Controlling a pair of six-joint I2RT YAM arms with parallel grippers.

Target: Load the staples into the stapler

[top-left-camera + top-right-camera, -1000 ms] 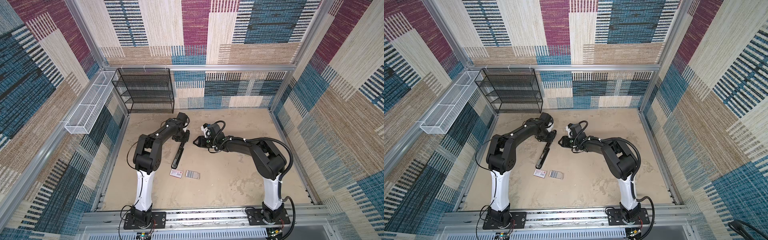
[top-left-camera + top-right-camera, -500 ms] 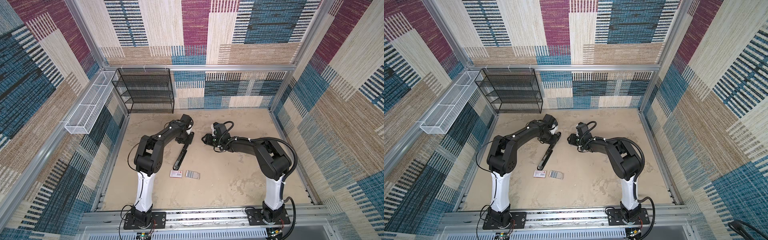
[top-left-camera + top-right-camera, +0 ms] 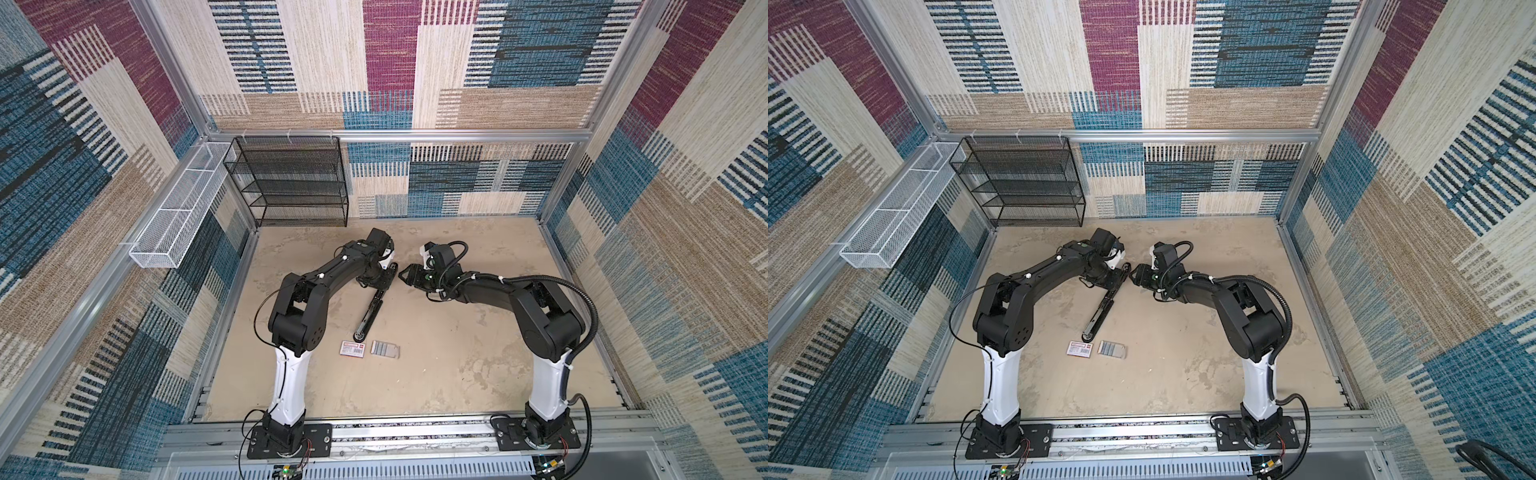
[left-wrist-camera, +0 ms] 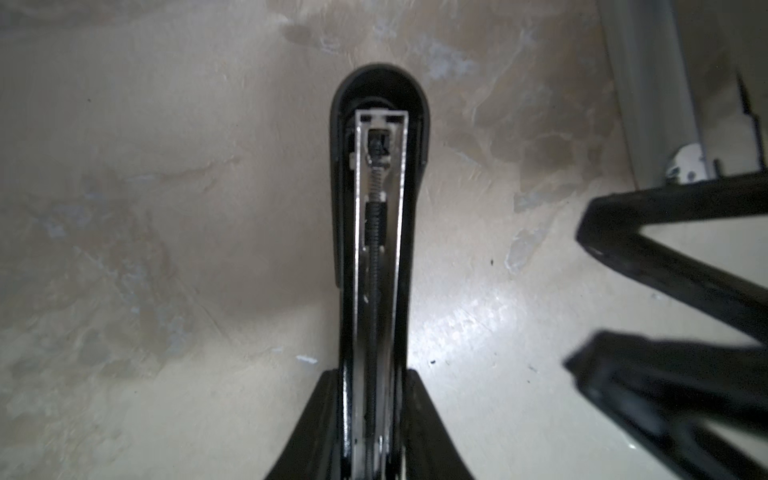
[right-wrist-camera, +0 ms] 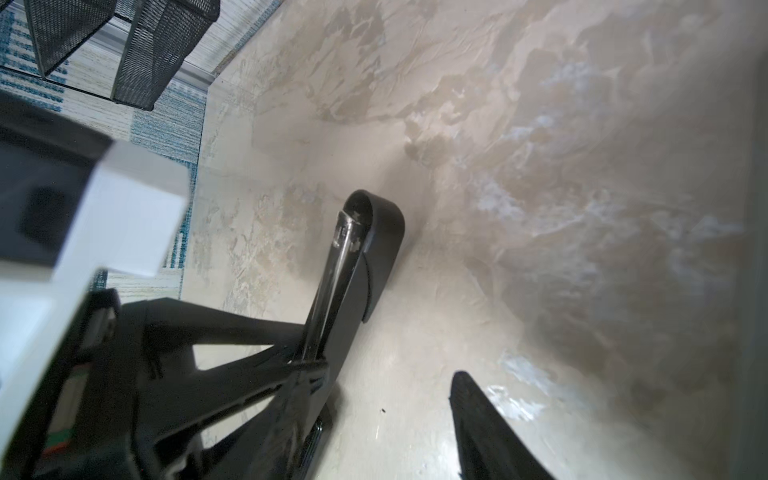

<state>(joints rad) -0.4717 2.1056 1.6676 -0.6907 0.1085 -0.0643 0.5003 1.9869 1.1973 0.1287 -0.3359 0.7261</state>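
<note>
The black stapler (image 3: pixel 370 311) (image 3: pixel 1100 313) lies opened out on the beige floor. My left gripper (image 3: pixel 386 276) (image 3: pixel 1117 276) is shut on its far half. In the left wrist view the metal channel with its spring (image 4: pixel 379 216) runs out from between my left gripper (image 4: pixel 374 374) fingers, with no staples in it. My right gripper (image 3: pixel 405 275) (image 3: pixel 1136 275) (image 5: pixel 386 386) stands open just right of the stapler's far end (image 5: pixel 374 232), holding nothing. The staples (image 3: pixel 385 349) (image 3: pixel 1112 349) lie in rows in a flat tray near the stapler's near end, beside the white box with a red label (image 3: pixel 353 349) (image 3: pixel 1080 348).
A black mesh shelf rack (image 3: pixel 291 183) stands at the back left against the wall. A white wire basket (image 3: pixel 178 216) hangs on the left wall. Aluminium frame rails (image 3: pixel 374 428) edge the floor in front.
Both grippers have shifted to the right, the left one carrying the stapler's far half along. The right gripper's fingers have spread wider.
</note>
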